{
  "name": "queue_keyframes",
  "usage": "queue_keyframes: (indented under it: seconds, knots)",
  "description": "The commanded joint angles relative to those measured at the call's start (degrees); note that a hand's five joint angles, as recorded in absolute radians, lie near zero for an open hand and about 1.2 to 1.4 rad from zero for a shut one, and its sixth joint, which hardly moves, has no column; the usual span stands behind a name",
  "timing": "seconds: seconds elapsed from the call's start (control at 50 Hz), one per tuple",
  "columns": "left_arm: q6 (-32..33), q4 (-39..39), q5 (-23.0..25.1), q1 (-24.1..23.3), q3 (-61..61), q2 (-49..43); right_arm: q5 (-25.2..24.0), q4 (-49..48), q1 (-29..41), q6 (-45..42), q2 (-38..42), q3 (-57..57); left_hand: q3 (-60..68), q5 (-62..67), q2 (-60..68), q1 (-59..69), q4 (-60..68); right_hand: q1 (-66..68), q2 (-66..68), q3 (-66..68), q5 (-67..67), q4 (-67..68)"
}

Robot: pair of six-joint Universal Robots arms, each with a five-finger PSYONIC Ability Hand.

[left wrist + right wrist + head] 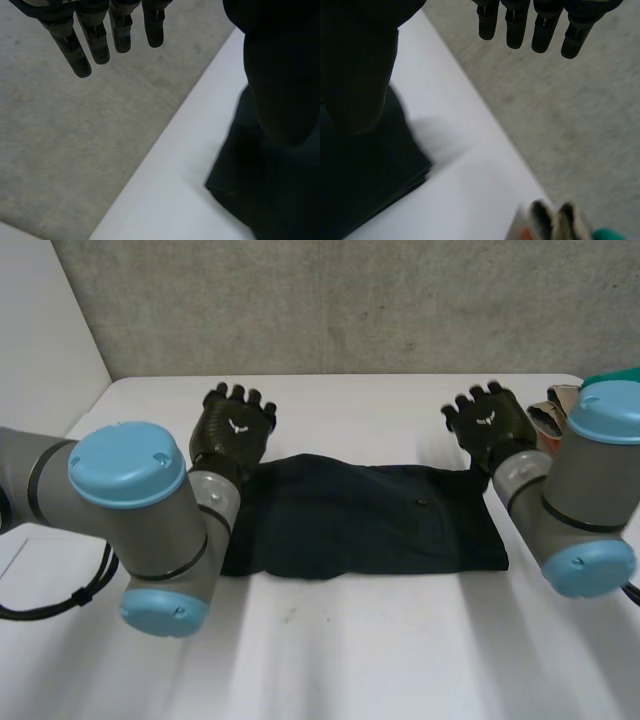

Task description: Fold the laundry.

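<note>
A dark navy garment (360,515) lies folded into a long flat band across the middle of the white table (330,650). My left hand (232,430) hovers above its far left end, fingers straight and spread, holding nothing. In the left wrist view those fingers (100,42) point out over the table's far edge, with the dark cloth (270,165) beside the palm. My right hand (488,425) hovers at the band's far right end, likewise open and empty. Its fingers (530,27) are straight in the right wrist view, the cloth (365,165) lying beside the palm.
A grey wall (340,305) rises right behind the table's far edge. At the right edge, by my right arm, lies a pile of other laundry: something tan and orange-red and a teal piece (612,375). The near half of the table is bare.
</note>
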Motion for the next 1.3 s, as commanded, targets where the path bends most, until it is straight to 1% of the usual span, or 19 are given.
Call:
queue_keyframes:
  seconds: [0.02,0.12,0.3,0.36,0.38,0.42,0.5,0.54,0.7,0.82,0.9,0.98,1.0,1.04,1.08,1.1,1.14,1.2,1.3]
  knots:
    - [-3.0,-0.5,5.0,1.4,-2.7,-1.1,-1.4,13.2,-0.8,5.2,-3.3,6.4,-0.7,-1.3,-0.3,0.7,0.0,2.7,3.7,3.8,3.5,3.7]
    - [-5.5,-1.3,4.9,2.5,-3.1,-3.7,-3.8,9.8,-2.9,12.9,-3.3,12.2,-0.3,-0.9,0.1,1.0,0.3,7.5,8.5,8.7,8.3,8.6]
    - [-9.1,-1.6,4.8,2.0,-3.9,-3.6,-5.9,2.5,-3.6,14.2,-0.3,14.3,-0.3,-0.9,0.1,1.0,0.3,16.3,17.3,17.4,17.1,17.4]
    - [-9.2,-1.6,4.7,2.0,-4.1,-3.4,-4.8,2.0,-3.8,13.9,3.0,12.8,-0.5,-1.1,-0.1,0.9,0.2,45.3,46.3,46.4,46.1,46.4]
    - [-9.2,-1.6,4.7,2.0,-4.4,-3.2,-4.3,1.8,-4.0,13.8,3.2,12.4,-0.5,-1.1,-0.1,0.9,0.2,66.5,67.5,67.6,67.3,67.6]
    - [-9.1,-1.6,4.7,2.2,-5.4,-2.4,-2.1,0.5,-5.3,13.1,2.7,12.6,-0.3,-0.9,0.1,1.0,0.3,66.7,67.7,67.8,67.5,67.8]
    - [-9.2,-1.6,4.8,2.1,-6.9,0.7,0.6,-4.0,-7.1,7.7,-3.1,15.6,-0.3,-0.9,0.1,1.0,0.3,66.7,67.7,67.8,67.5,67.8]
    - [-9.2,-1.6,4.9,2.1,-8.1,2.4,1.6,-5.0,-7.8,-0.2,-7.4,17.3,-0.5,-1.1,-0.1,0.9,0.2,66.7,67.7,67.8,67.5,67.8]
    - [-9.7,-1.6,4.8,2.0,-11.0,6.8,0.9,-8.5,-5.2,-20.1,-8.7,17.4,-0.5,-1.1,-0.1,0.9,0.2,66.7,67.7,67.8,67.5,67.8]
    - [-11.2,-1.6,4.7,2.1,-12.8,9.2,-6.6,-18.6,11.3,-23.3,-4.8,15.7,-0.5,-1.1,-0.1,0.9,0.2,66.7,67.7,67.8,67.5,67.8]
    - [-11.7,-1.6,4.7,2.6,-14.4,11.0,-15.3,-20.3,17.3,-24.6,-1.6,16.9,-0.5,-1.1,-0.1,0.9,0.2,66.7,67.7,67.8,67.5,67.8]
    - [-11.9,-1.5,4.7,2.8,-14.9,11.8,-21.0,-20.3,19.4,-26.2,0.9,17.5,-0.7,-1.3,-0.3,0.7,0.0,66.7,67.7,67.8,67.5,67.8]
    - [-11.9,-1.5,4.6,2.8,-15.0,11.9,-21.9,-20.3,19.5,-26.3,1.0,17.6,-0.7,-1.3,-0.3,0.7,0.0,65.6,66.6,66.7,66.4,66.7]
    - [-11.9,-1.4,4.6,3.0,-15.0,12.4,-23.4,-20.2,19.7,-26.1,0.9,17.8,-0.7,-1.3,-0.3,0.7,0.0,47.5,48.5,48.6,48.3,48.6]
    - [-11.9,-1.2,4.7,3.3,-15.0,12.5,-23.7,-20.2,19.5,-25.4,0.7,17.9,-0.7,-1.3,-0.3,0.7,0.0,22.5,23.5,23.6,23.3,23.5]
    - [-11.9,-1.1,4.7,3.8,-14.8,12.7,-23.1,-20.2,19.4,-24.7,0.5,18.3,-0.9,-1.4,-0.4,0.5,-0.2,-3.3,-2.3,-2.2,-2.5,-2.2]
    - [-12.0,-1.0,4.7,3.9,-14.8,12.8,-22.1,-20.1,19.1,-23.0,-0.6,18.6,-1.0,-1.6,-0.6,0.4,-0.4,-3.3,-2.3,-2.2,-2.5,-2.2]
    - [-12.0,-0.7,4.8,4.0,-14.3,13.0,-19.6,-19.9,17.1,-13.5,-8.4,19.7,-1.0,-1.6,-0.6,0.4,-0.4,-3.3,-2.3,-2.2,-2.5,-2.2]
    - [-13.9,0.5,4.8,3.4,-11.8,13.0,-19.7,-19.1,8.9,19.7,-17.8,20.7,-1.0,-1.6,-0.6,0.4,-0.4,-3.3,-2.3,-2.2,-2.5,-2.2]
